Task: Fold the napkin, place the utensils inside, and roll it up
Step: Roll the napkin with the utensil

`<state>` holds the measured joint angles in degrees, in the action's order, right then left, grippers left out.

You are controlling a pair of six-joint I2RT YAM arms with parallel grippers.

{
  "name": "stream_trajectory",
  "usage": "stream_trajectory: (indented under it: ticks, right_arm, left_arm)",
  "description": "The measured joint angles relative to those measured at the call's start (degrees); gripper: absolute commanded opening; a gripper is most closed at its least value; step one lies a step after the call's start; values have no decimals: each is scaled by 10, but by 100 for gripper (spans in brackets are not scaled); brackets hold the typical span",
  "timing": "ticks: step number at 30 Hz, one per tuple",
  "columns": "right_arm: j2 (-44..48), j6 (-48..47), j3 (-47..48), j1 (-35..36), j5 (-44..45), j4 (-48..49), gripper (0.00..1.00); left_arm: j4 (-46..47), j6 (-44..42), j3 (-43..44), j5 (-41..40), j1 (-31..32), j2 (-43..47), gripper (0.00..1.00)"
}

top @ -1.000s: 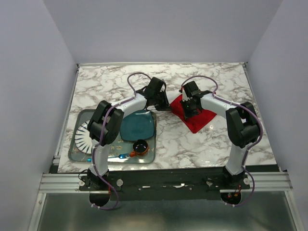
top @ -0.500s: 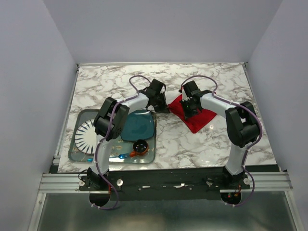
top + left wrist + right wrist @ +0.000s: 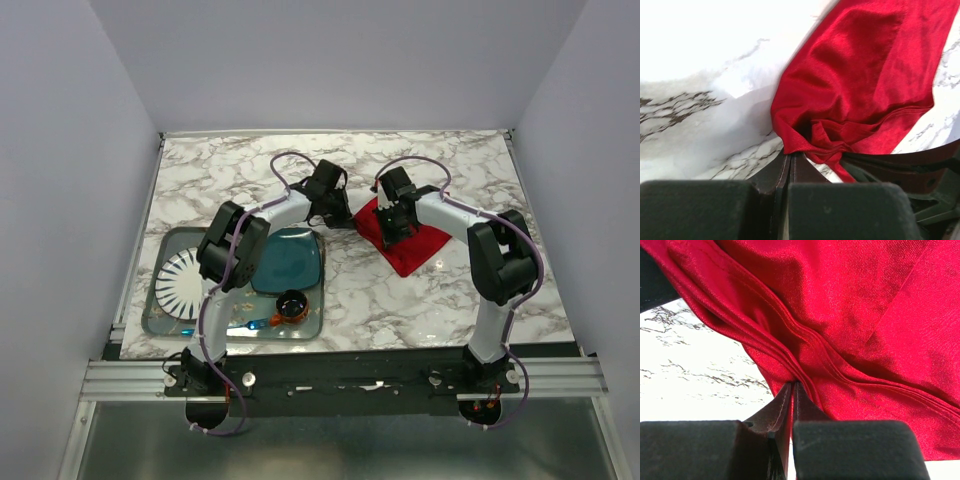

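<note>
From above, we see the red napkin (image 3: 412, 250) lying rumpled on the marble bench (image 3: 430, 300), a little right of centre and well apart from the tray (image 3: 150, 312) of dishes at the left. The left hand (image 3: 347, 222) meets its left corner and the right hand (image 3: 393, 232) is planted on its lower-left edge; we cannot pick out a fork in this view. At the left wrist, the left hand's jaws are pinched tight on a bunched corner of the cloth, the rest spreading away glossy and creased across the bench. At the right wrist, the right hand is likewise clamped narrow on a hemmed edge, with several layers ridged together where the fingers bite. We judge the fold to be the step in hand and far from finished, since the cloth is bunched, not squared. To do it well, we would lift both edges together, keep the fabric taut between the hands, carry it over in one level sweep, and lay hem on hem before letting go. The satin-like cloth looks slippery and apt to slide from a thin pinch.
</note>
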<state>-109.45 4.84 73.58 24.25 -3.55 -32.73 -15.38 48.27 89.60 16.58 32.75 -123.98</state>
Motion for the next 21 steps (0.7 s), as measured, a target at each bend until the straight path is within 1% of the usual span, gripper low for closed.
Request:
stream_trajectory:
  ticks: [9,14,16,19,21]
  right_arm:
    - [-5,-3,8,0,0,-5,12]
    - [-9,-4,14,0,0,-5,12]
    - [-10,-4,15,0,0,-6,12]
    - [-11,-5,16,0,0,-6,12]
    - [-12,-5,18,0,0,-7,12]
  left_arm:
    - [12,15,21,12,4,-12,4]
    - [23,27,45,21,4,-35,4]
    - [25,31,45,22,4,-39,6]
    - [33,38,42,24,4,-41,11]
    - [47,43,38,26,4,-41,12]
